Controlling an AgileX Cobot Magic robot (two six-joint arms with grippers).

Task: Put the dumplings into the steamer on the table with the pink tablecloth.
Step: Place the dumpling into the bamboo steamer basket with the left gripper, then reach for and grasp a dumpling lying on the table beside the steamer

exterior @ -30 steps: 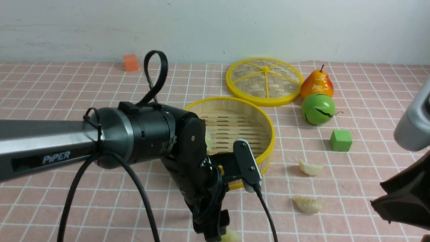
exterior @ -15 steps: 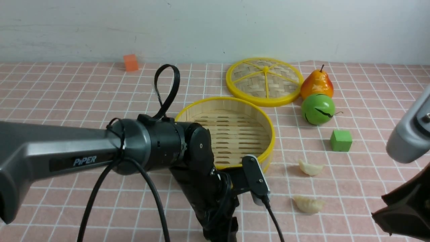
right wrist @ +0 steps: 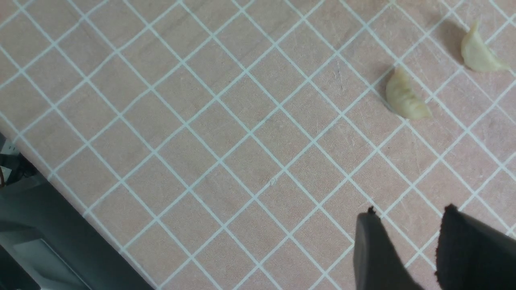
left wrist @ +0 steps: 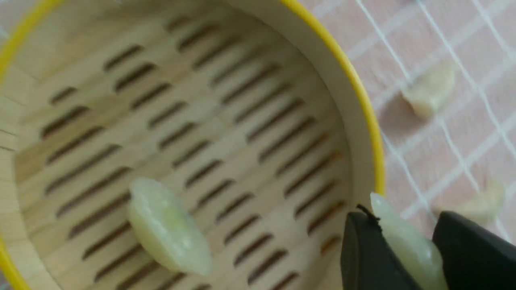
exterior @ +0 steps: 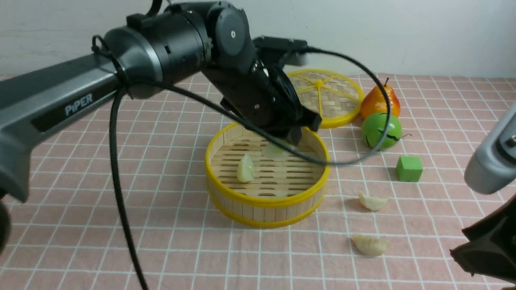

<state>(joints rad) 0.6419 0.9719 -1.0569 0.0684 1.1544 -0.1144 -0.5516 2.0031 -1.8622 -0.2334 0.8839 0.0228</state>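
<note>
My left tool (exterior: 282,146) hangs over the steamer (exterior: 266,204), above the part of its floor near 12 o'clock. Its fingers are closed to a narrow gap and pinch one dumpling (left wrist: 405,241) by its two flat sides. The pale edge of the dumpling stands out between them.

A second dumpling (exterior: 246,169) lies on the slotted floor, toward 9 o'clock from the centre and apart from the tool.

Two more lie on the pink tablecloth (exterior: 423,225) that covers the table (exterior: 60,249). The nearer dumpling (exterior: 373,201) is at about 4 o'clock from the steamer, near its wall. The farther dumpling (exterior: 370,244) is toward 5 o'clock.

The green cube (exterior: 409,168) stands at 3 o'clock from the steamer.

My right tool (right wrist: 407,257) is over bare cloth. Its fingers stand apart and there is nothing between them.
</note>
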